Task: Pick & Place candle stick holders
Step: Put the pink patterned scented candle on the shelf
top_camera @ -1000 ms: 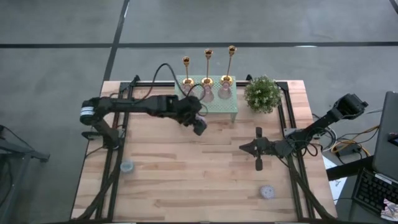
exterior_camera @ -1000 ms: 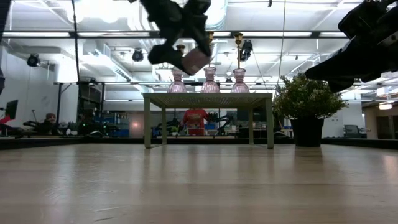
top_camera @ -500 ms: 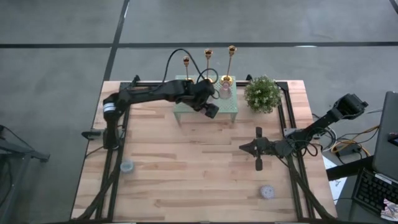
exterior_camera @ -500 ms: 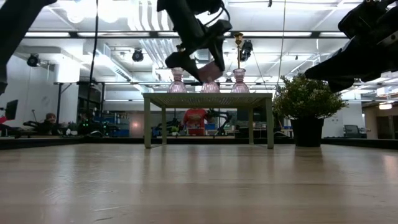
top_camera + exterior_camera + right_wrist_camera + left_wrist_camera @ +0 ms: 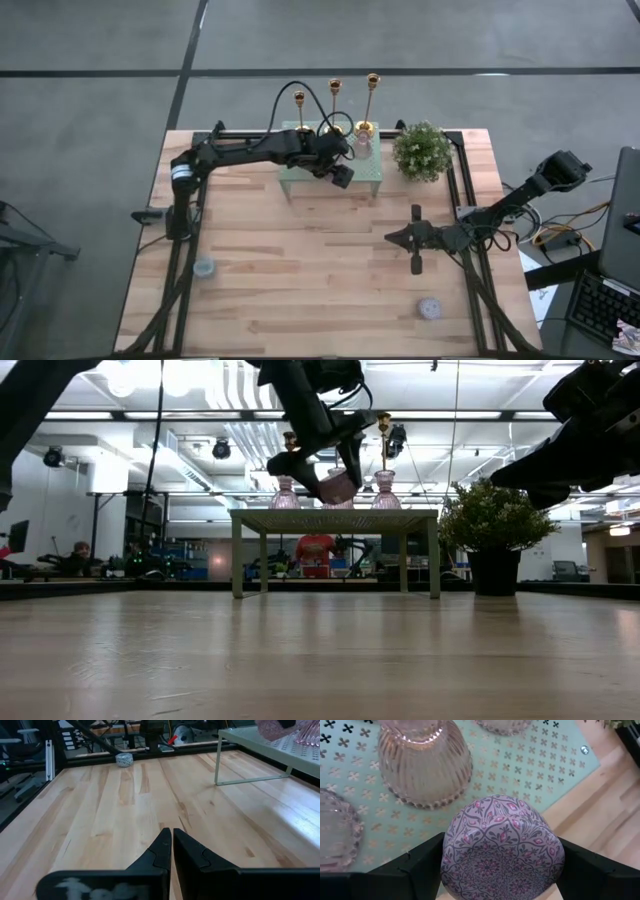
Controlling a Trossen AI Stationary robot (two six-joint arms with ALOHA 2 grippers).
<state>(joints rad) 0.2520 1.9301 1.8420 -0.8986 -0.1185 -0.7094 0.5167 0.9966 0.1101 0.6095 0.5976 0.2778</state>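
Observation:
Three gold candle stick holders (image 5: 335,100) stand upright on their round bases along the far edge of a mint-green perforated stand (image 5: 365,182). Pink ribbed glass cups (image 5: 425,765) stand on the stand in front of them. My left gripper (image 5: 342,177) is over the stand's near part, part open, holding a round purple patterned cup (image 5: 502,850); it also shows in the low view (image 5: 335,482). My right gripper (image 5: 415,240) is shut and empty above the table's right middle; it also shows in its wrist view (image 5: 172,845). My left gripper pinches the purple patterned cup by two opposite sides of its rounded wall (image 5: 451,851) between its two fingers (image 5: 420,870). The fingers slant down from above. The cup is lifted clear, just above the green stand's top near its near edge (image 5: 338,488).
A potted green plant (image 5: 421,150) stands right of the stand. Two small grey round cups lie on the wood, one near left (image 5: 205,267), one near right (image 5: 430,308). Black rails run along both table sides. Bare wood lies between the arms.
My left gripper has carried the purple patterned cup from just in front of the middle of the stand's near edge toward the table's right and far edge, over the green stand, and then down a little toward its top. It has kept hold of the cup.

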